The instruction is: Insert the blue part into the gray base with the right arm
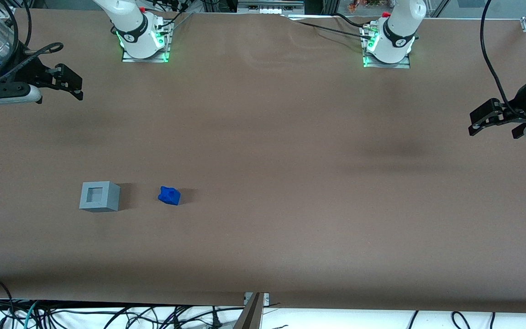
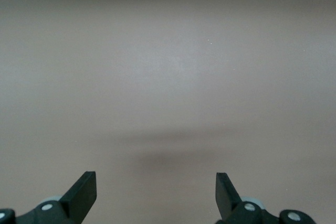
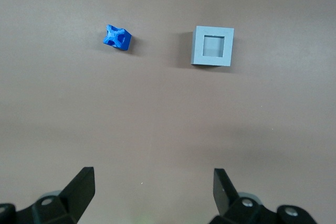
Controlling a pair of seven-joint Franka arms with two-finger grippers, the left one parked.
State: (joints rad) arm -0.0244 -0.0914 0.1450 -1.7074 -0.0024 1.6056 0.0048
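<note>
Black two-finger gripper (image 1: 73,84) hangs high, fingers (image 3: 79,187) spread and empty; lumpy bright-blue plastic block (image 1: 169,195) sits beside light-gray recessed plastic cube (image 1: 100,196).

Even overhead light, sharp focus; soft shadows on brown table (image 1: 263,151); green glow at arm bases.

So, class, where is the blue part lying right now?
The blue part lies on the table beside the gray base, apart from it, toward the other arm's end; the open gripper hangs farther from the front camera.
</note>
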